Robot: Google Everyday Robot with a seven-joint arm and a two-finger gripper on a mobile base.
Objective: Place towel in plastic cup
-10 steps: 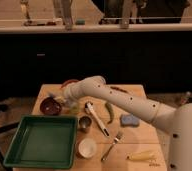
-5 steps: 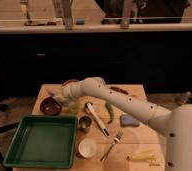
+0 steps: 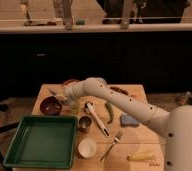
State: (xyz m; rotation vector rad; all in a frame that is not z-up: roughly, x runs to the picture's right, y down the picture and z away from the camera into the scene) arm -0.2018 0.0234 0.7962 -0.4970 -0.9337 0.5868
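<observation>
The table (image 3: 139,96) is a light wooden top crowded with kitchen items, set in front of a dark counter. The robot's white arm (image 3: 124,102) reaches from the lower right across to the far left part of the table. A green tray (image 3: 41,142) takes up the near left corner, nothing in it.

The gripper (image 3: 68,100) sits low at the left, just left of the cup (image 3: 74,106), the pale green translucent one beside the dark red bowl (image 3: 51,105). The jaws are together. The towel can't be picked out as a separate thing; a pale bit at the gripper tip may be cloth pinched there, too unclear to call. Being just left of the cup mouth fits the lead-up to the drop-in step, so the task looks near its end, judged from position alone.

A small blue pad (image 3: 129,120) lies right of centre, apart from the arm, not the task item. A metal cup (image 3: 84,123) stands just right of the tray, a white cup (image 3: 86,147) nearer the front. A white-handled utensil (image 3: 97,119) and a green pepper (image 3: 109,111) lie under the arm. A fork (image 3: 112,144) and a yellow item (image 3: 141,156) sit at the front right.
</observation>
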